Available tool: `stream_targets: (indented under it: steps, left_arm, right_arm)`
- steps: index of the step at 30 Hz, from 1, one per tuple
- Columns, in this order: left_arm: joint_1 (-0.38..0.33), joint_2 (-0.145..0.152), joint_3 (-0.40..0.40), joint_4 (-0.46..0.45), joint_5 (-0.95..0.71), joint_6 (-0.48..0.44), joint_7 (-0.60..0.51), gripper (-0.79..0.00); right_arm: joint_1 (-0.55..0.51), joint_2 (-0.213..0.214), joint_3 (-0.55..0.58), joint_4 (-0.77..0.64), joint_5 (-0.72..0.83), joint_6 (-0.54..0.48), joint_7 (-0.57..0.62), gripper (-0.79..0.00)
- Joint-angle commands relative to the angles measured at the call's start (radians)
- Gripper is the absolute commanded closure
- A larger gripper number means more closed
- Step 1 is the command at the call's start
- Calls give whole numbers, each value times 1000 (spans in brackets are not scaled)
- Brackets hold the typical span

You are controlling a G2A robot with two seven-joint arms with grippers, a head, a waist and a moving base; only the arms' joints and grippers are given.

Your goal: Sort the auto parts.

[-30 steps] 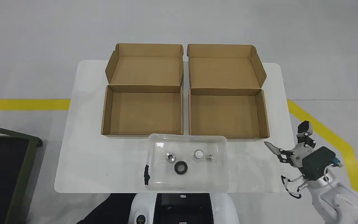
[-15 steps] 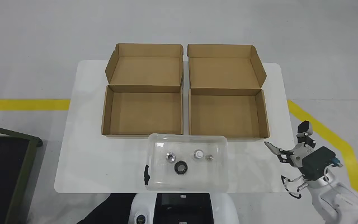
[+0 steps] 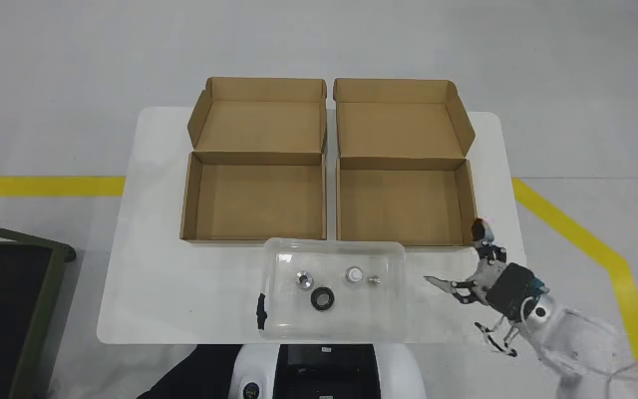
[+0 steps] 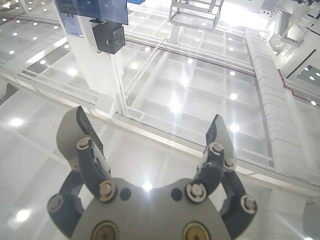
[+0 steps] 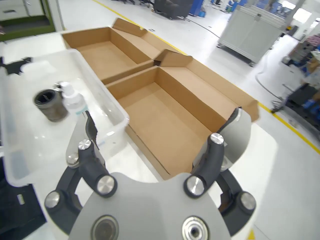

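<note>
The right gripper [image 3: 461, 311] was wide open and held nothing, just beside the clear tub [image 3: 334, 242] on the table [image 3: 159, 259], and the little car parts [image 3: 322, 297] lay inside that tub, off to the gripper's left, so this arm looked like the nearer one.
</note>
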Motion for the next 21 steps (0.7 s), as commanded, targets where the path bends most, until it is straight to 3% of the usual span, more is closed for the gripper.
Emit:
stream_targets:
  steps: [1,3,21]
  left_arm:
    - [0,0,0,0,0,0,0,-785]
    - [0,0,0,0,0,0,0,-785]
    - [0,0,0,0,0,0,0,-785]
  right_arm:
    - [28,5,-23,-25,-31,-52,94,-785]
    - [47,8,-69,-44,-21,-101,117,-785]
    - [218,19,-370,-16,-80,-96,348,-785]
